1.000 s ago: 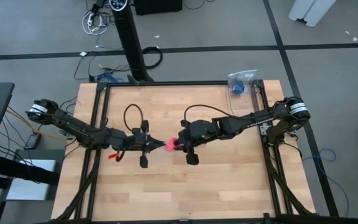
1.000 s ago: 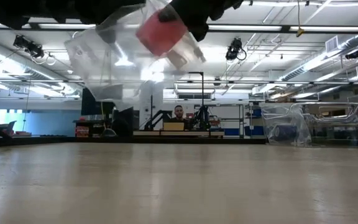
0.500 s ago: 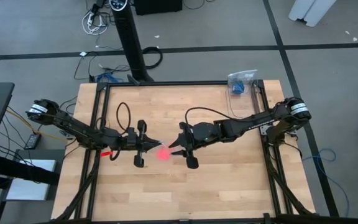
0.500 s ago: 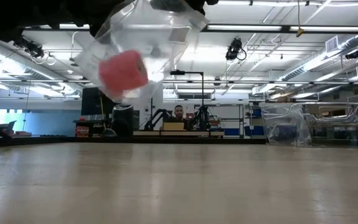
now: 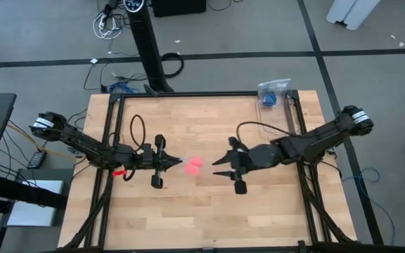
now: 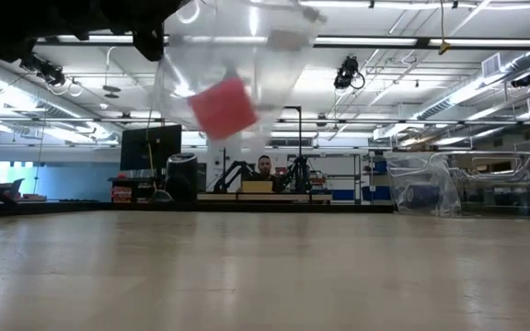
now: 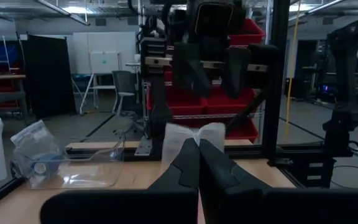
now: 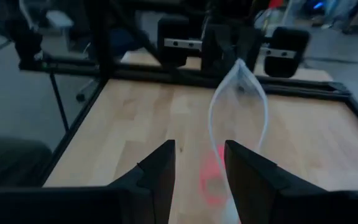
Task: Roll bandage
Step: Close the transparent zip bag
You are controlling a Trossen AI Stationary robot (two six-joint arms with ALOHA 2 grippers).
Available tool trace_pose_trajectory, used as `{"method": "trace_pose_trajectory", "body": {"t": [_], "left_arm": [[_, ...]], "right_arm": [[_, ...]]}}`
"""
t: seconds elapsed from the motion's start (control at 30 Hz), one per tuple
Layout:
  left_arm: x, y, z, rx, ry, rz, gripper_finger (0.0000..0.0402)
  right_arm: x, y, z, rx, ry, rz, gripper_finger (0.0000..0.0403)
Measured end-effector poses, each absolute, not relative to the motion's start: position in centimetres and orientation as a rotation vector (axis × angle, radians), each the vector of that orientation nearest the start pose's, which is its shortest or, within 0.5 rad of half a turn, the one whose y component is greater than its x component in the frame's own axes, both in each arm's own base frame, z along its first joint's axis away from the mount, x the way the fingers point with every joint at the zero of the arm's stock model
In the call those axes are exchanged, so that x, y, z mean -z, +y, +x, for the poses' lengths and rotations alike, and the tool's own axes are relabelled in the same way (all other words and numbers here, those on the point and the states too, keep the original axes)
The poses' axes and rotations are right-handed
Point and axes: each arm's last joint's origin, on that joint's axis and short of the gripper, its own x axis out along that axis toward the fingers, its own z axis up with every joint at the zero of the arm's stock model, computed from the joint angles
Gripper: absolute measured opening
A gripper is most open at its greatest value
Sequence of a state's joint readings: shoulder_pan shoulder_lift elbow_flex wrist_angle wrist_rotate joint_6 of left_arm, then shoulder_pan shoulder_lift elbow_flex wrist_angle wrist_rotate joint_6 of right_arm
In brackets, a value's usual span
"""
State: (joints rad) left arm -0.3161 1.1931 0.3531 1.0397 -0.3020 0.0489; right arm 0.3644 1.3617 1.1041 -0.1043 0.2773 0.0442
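— Where's the bandage now? I only see plastic.

— Inside it. The small bright pink-red roll of bandage [image 5: 194, 166] sits in a clear wrinkly plastic bag [image 6: 233, 78], hanging above the middle of the pale wooden counter [image 5: 209, 211]. From the low camera the roll [image 6: 222, 107] rides in the bag's lower part, well off the boards.

— Who's got the bag?

— The left hand [image 5: 176, 163]. Its two dark fingers [image 7: 199, 163] are pinched together on the bag's upper edge. The right hand [image 5: 220, 166] sits just beside the bag on the other side, its fingers [image 8: 160, 167] spread apart and holding nothing.

— So what makes this step go well?

— I'd say keeping the pinch high and steady, so the mouth faces the right hand. That film is thin and slippery; a jerk could tip the roll out onto the counter, or swing it away. The right hand should go for the plastic, not the roll.

— And that other container at the back corner?

— A transparent plastic container [image 5: 273, 92], well apart; no bother.
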Motion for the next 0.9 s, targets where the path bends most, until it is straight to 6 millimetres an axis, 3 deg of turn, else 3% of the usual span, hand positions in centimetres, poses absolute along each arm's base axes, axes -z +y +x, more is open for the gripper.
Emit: {"method": "trace_pose_trajectory", "body": {"t": [0.13, 0.47, 0.7, 0.9], "left_arm": [[-22.6, -6.2, 21.6, 0.009, -0.199, -0.009, 0.0001], [-22.8, -6.4, 21.5, 0.031, -0.216, 0.008, 0.0001], [-22.7, -6.5, 21.5, 0.039, -0.212, 0.008, 0.0001], [-22.7, -6.5, 21.5, 0.041, -0.205, -0.004, 0.0001]], "right_arm": [[-31.0, 11.2, 27.3, 0.005, 0.216, -0.040, 0.0141], [-24.2, 13.0, 25.8, 0.177, -0.028, 0.021, 0.0151], [-22.6, 13.0, 26.0, 0.153, -0.050, 0.025, 0.0149], [-22.6, 13.5, 25.6, 0.110, -0.021, 0.021, 0.0149]]}}
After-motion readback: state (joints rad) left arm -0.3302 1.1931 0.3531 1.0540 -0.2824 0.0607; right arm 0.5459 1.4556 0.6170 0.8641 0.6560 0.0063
